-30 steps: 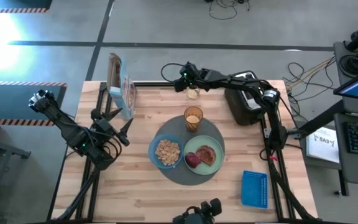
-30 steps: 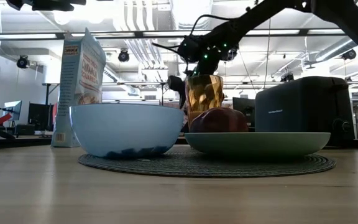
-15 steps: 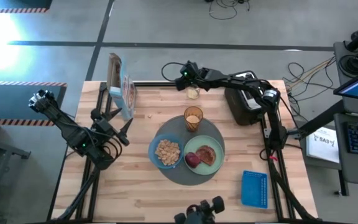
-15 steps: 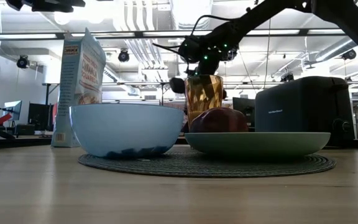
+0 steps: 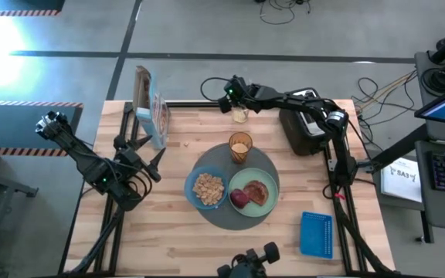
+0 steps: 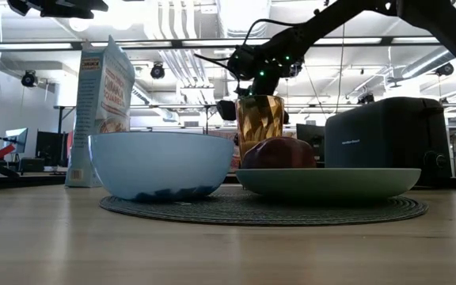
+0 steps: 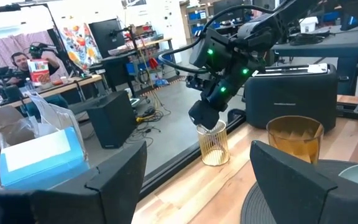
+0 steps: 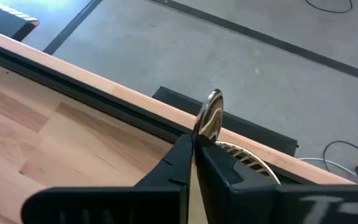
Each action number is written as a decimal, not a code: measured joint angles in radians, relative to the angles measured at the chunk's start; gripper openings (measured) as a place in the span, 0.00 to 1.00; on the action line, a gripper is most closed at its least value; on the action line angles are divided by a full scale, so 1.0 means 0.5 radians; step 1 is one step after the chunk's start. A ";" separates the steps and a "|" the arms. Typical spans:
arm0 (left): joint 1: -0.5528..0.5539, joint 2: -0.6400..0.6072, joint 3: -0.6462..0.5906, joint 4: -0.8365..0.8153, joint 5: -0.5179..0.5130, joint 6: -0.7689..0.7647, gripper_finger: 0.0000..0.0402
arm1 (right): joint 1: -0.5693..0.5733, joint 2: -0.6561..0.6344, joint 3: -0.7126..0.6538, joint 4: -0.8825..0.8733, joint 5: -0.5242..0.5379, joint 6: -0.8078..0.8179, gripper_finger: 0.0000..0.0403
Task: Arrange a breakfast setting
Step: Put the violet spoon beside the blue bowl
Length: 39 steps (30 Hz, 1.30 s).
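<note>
Your right gripper [image 8: 194,144] is pinched shut on the spoon [image 8: 209,118] over the wire cup [image 7: 213,142], behind the glass [image 5: 240,147]. It's thin, light, slick — grip mid-handle so it can't pivot. Left gripper [image 7: 197,180] idles beside the cereal box [image 5: 151,108], fingers apart.

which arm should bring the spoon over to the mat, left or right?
Right. The right gripper is already shut on the spoon above the small ribbed holder at the table's far edge. The left gripper waits open near the cereal box, holding nothing, farther from the spoon.
</note>
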 joint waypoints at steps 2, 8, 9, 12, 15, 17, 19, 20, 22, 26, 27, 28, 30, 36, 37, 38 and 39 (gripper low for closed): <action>0.000 0.000 0.000 0.000 0.000 -0.001 0.67 | 0.000 -0.001 0.000 0.000 0.000 -0.013 0.02; 0.000 0.000 0.000 0.002 0.029 -0.031 0.67 | 0.000 -0.029 0.000 -0.021 -0.115 -0.026 0.02; 0.000 0.000 0.000 0.001 0.049 -0.032 0.67 | 0.001 -0.042 0.000 -0.020 -0.152 -0.026 0.02; 0.000 0.000 0.000 0.002 0.061 -0.047 0.67 | 0.009 -0.092 0.000 -0.026 -0.225 -0.022 0.02; 0.000 0.000 0.000 0.003 0.061 -0.061 0.67 | 0.022 -0.152 0.000 -0.049 -0.262 -0.044 0.02; 0.000 0.000 0.000 0.002 0.060 -0.080 0.67 | 0.035 -0.199 0.000 -0.083 -0.266 -0.068 0.02; 0.000 0.000 0.000 0.003 0.060 -0.084 0.67 | 0.042 -0.252 0.000 -0.110 -0.268 -0.104 0.02; 0.000 0.000 0.000 0.003 0.060 -0.086 0.67 | 0.049 -0.278 0.000 -0.126 -0.267 -0.110 0.02; 0.000 0.000 0.000 0.003 0.059 -0.102 0.67 | 0.055 -0.337 0.000 -0.136 -0.266 -0.117 0.02; 0.000 0.026 -0.004 0.005 0.061 -0.162 0.67 | 0.072 -0.448 0.000 -0.144 -0.269 -0.137 0.02; 0.000 0.037 -0.004 0.009 0.063 -0.178 0.67 | 0.079 -0.480 -0.001 -0.144 -0.276 -0.147 0.02; 0.000 0.050 -0.004 0.012 0.075 -0.189 0.67 | 0.086 -0.507 -0.001 -0.141 -0.280 -0.149 0.02; 0.000 0.079 -0.005 0.015 0.127 -0.195 0.67 | 0.100 -0.570 -0.001 -0.135 -0.311 -0.149 0.02; 0.000 0.186 -0.005 0.044 0.168 -0.196 0.67 | 0.216 -0.699 -0.001 -0.018 -0.539 -0.146 0.02; 0.000 0.203 -0.005 0.058 0.163 -0.195 0.67 | 0.247 -0.710 -0.001 0.005 -0.562 -0.149 0.02; 0.000 0.222 -0.005 0.070 0.153 -0.196 0.67 | 0.275 -0.720 -0.001 0.019 -0.590 -0.164 0.02; 0.000 0.244 -0.005 0.085 0.149 -0.196 0.67 | 0.307 -0.726 -0.001 0.033 -0.600 -0.183 0.02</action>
